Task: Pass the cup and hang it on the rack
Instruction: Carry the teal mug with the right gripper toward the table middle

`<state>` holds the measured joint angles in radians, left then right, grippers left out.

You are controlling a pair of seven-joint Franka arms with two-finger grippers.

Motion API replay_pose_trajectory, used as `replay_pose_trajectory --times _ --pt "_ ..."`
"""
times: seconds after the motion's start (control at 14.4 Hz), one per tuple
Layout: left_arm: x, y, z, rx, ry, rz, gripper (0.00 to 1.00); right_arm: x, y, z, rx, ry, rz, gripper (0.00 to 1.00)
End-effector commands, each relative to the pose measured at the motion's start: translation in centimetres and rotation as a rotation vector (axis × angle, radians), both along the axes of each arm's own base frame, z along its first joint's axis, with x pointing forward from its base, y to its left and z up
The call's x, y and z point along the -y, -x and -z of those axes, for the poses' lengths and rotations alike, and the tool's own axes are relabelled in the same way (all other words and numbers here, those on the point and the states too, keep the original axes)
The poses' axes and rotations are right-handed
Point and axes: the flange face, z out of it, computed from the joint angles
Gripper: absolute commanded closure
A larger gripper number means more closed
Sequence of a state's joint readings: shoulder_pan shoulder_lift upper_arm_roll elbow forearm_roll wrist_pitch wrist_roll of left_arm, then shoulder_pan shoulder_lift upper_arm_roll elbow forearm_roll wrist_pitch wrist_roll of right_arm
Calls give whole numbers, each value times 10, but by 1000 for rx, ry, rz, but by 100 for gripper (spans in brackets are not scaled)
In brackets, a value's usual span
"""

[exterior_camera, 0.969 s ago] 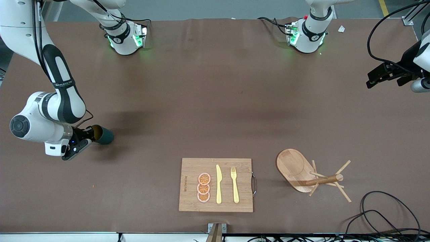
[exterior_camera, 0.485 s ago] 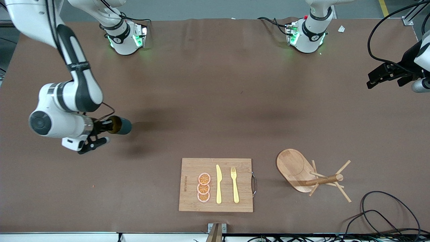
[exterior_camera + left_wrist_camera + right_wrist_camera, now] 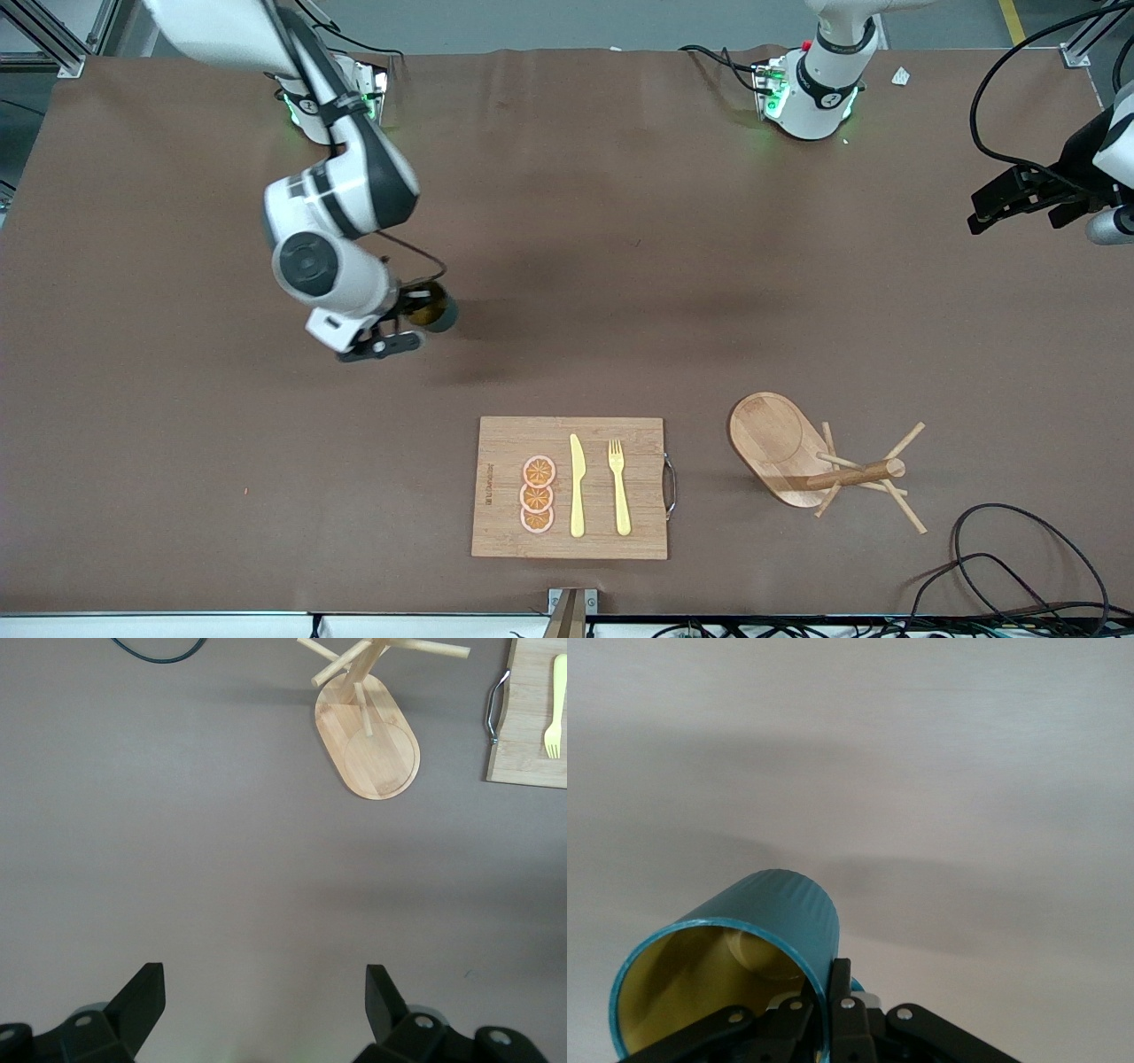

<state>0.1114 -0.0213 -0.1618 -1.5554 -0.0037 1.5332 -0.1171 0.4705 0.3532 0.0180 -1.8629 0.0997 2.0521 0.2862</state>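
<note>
Airborne tilted cup (image 3: 437, 307); upright rack (image 3: 802, 457)

The right arm reaches from its base out over the table, wrist bent down, and its right gripper (image 3: 409, 312) is clamped on the rim of the cup (image 3: 435, 307). The left arm waits at its end, the left gripper (image 3: 1019, 206) spread wide.

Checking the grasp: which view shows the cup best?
Right wrist view: the cup is large at the frame's lower left, its rim pinched by the right end effector. Front view shows it small, partly hidden by the arm. Left wrist view doesn't show it.
</note>
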Motion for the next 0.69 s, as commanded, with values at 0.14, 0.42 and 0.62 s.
replay_pose_trajectory --times 0.14,0.42,0.62 --pt "-1 -3 -2 8 -8 -1 0 -79 42 9 70 -46 0 100" --pt "0 -5 1 5 -9 2 0 -145 77 58 121 -54 113 100" --pt "2 -7 6 0 -8 7 0 -179 94 87 135 -56 185 100"
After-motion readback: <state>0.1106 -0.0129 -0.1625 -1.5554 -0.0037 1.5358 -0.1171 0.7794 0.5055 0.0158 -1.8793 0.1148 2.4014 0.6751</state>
